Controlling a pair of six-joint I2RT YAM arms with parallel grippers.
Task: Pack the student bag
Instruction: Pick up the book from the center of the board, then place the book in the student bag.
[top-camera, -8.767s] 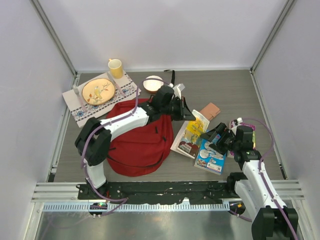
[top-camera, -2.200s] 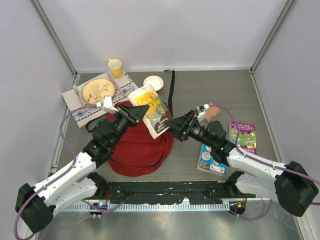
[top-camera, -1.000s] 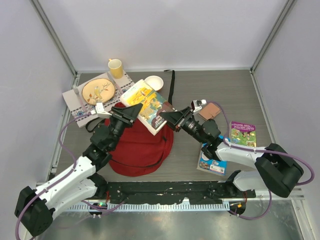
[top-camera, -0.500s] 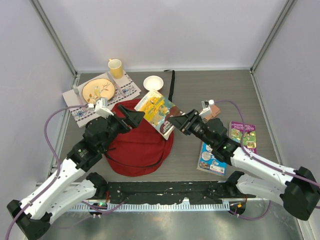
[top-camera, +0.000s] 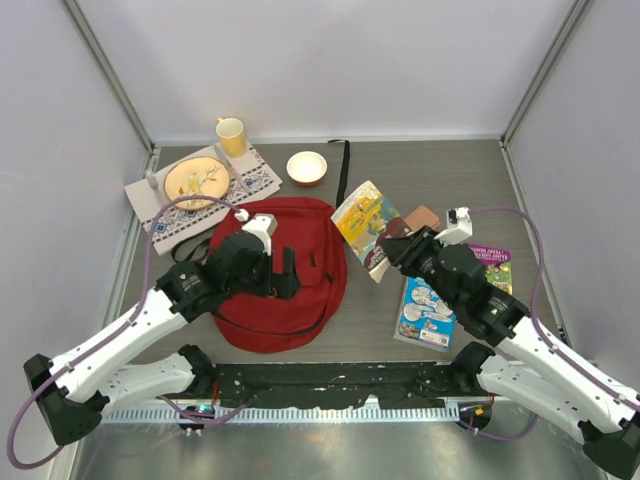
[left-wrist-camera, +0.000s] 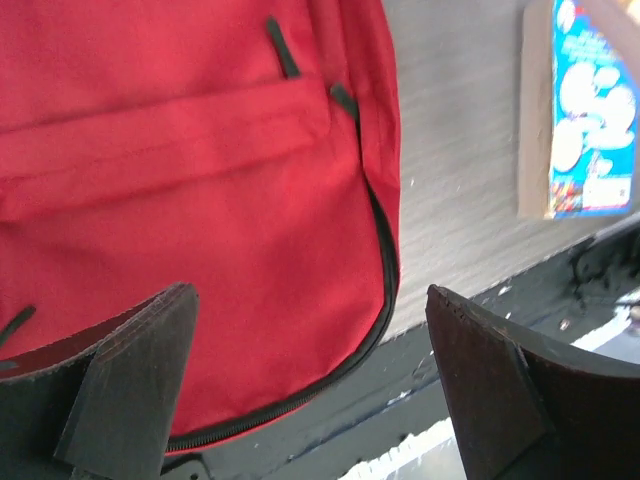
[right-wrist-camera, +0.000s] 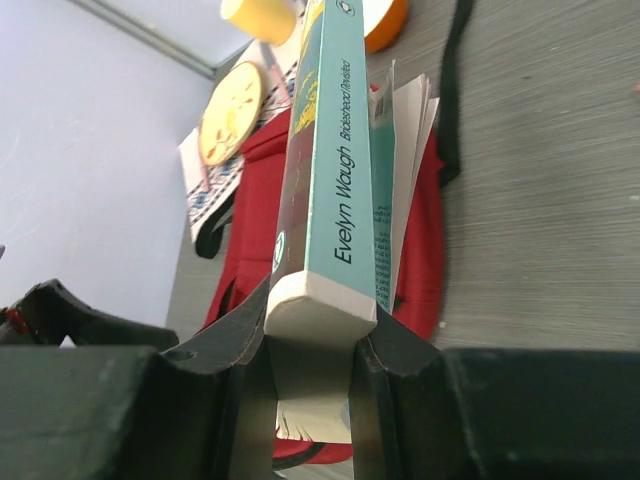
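right wrist view: right gripper (right-wrist-camera: 312, 338) is pinching a paperback (right-wrist-camera: 330, 150).
left gripper (left-wrist-camera: 310, 300) is hovering, spread wide, over the student bag (left-wrist-camera: 200, 150); paperback at its two o'clock.

The widest open worktop (top-camera: 450, 170) lies in the upper right of the frame, from the black strap (top-camera: 343, 172) across to the right wall. I also have a clear lane down the centre, between the student bag (top-camera: 300, 225) and the blue book (top-camera: 424, 312). The right gripper (top-camera: 388, 247), clamped on a paperback (top-camera: 364, 214), blocks the top of that lane, with the brown wallet (top-camera: 424, 216) just behind it. A purple-green book (top-camera: 494, 266) fills the spot right of the blue one. Upper left is crowded: placemat (top-camera: 262, 178), plate (top-camera: 196, 181), mug (top-camera: 231, 135), and the bowl (top-camera: 306, 167) just above the bag. My left gripper (top-camera: 286, 273) hangs over the bag, jaws wide above bare red fabric.
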